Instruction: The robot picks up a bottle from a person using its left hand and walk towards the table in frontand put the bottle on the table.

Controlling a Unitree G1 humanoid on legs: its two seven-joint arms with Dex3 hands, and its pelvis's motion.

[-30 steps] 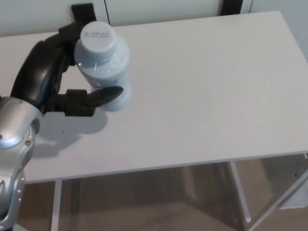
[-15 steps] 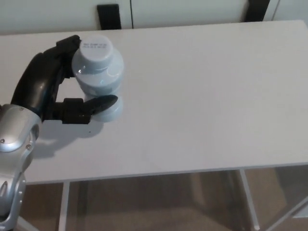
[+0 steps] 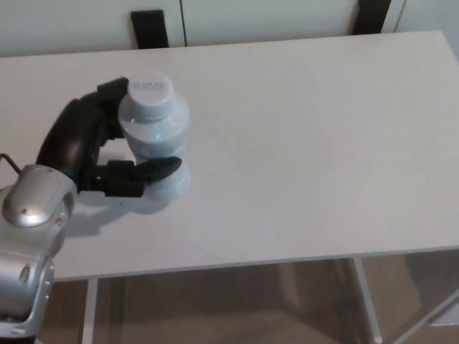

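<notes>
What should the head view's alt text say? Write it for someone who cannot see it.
The robot's left hand grips a pale, capped bottle, fingers wrapped round its body, over the left part of a white table. Whether the bottle's base touches the tabletop is unclear.

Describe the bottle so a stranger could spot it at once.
A wide white table fills the view. Over its left part is the black left robot hand, on an arm coming from the lower left corner. The bottle is in its grip: pale, squat, white-capped, the only object there.
</notes>
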